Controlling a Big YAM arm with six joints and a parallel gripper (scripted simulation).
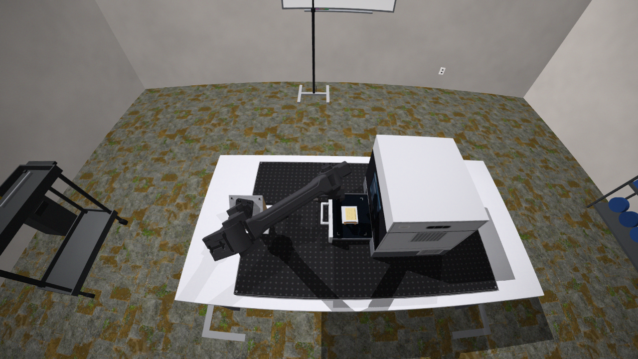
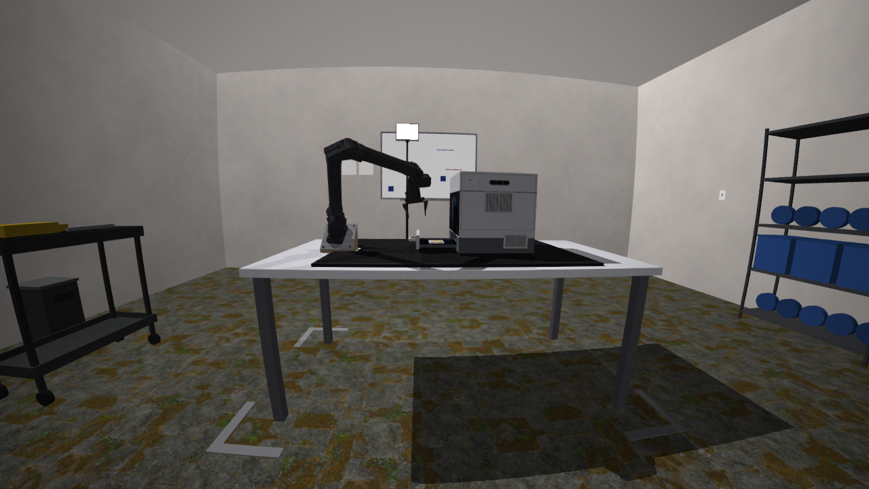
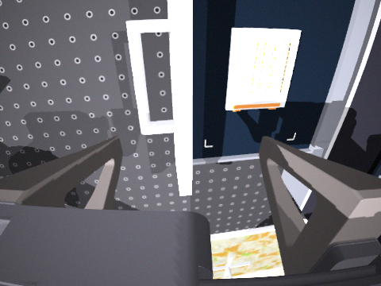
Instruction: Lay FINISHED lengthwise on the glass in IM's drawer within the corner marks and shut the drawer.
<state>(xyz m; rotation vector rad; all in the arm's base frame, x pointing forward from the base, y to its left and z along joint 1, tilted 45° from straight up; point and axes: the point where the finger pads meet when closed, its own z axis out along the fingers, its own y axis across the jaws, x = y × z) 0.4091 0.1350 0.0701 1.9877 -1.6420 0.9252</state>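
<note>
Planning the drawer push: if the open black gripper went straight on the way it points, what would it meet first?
Probably the white drawer-front panel, beside its white loop handle; depth is unclear. The gripper is open and holds nothing.

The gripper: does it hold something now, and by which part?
Nothing is held. The gripper is open and empty, above the table; the cassette FINISHED lies apart on the drawer glass.

Matt black perforated mat point(image 1: 285, 268), dark glossy drawer glass point(image 3: 265, 0), smooth matt white imager casing point(image 1: 423, 178); matt grey end effector point(image 3: 190, 175)
</note>
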